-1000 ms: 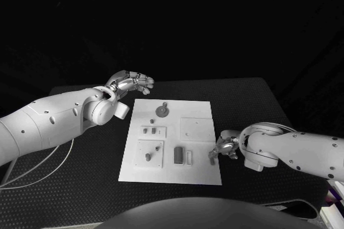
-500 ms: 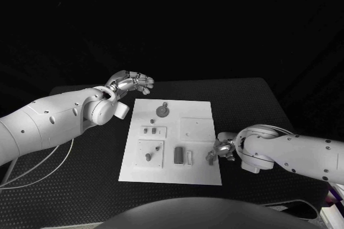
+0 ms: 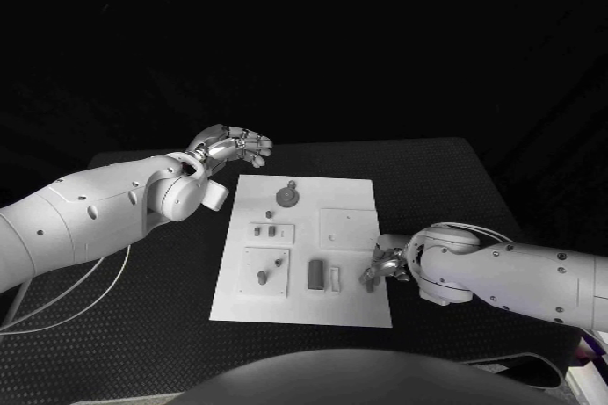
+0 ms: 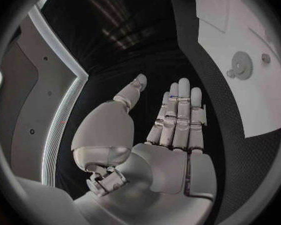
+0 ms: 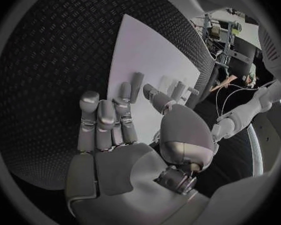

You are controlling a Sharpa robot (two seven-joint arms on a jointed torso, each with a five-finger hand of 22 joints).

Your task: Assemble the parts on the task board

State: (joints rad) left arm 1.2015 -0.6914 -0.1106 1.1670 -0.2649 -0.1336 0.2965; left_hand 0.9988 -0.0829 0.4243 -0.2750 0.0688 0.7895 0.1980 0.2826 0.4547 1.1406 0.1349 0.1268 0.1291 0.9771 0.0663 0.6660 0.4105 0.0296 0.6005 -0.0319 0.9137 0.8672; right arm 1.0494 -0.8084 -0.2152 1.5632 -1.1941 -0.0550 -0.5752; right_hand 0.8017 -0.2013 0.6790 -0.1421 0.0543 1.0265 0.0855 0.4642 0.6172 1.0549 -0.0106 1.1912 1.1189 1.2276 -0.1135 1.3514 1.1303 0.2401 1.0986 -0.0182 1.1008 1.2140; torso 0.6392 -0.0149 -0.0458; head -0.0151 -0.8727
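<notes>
The white task board lies in the middle of the black table. On it sit a grey gear, several small pegs, a dark block and a white block. My right hand hangs over the board's right edge beside the white block. Its fingers are stretched toward the board, the thumb is apart from them, and a grey cylinder is held between thumb and index finger. My left hand hovers beyond the board's far left corner with slightly curled, close-set fingers and an empty palm. The gear lies off to its side.
The black textured mat covers the table around the board. A white cable loops beneath my left arm near the table's left edge. My right forearm lies over the mat right of the board.
My right hand has crept leftward from the board's right edge to over the board. My left hand and the parts on the board have not moved.
</notes>
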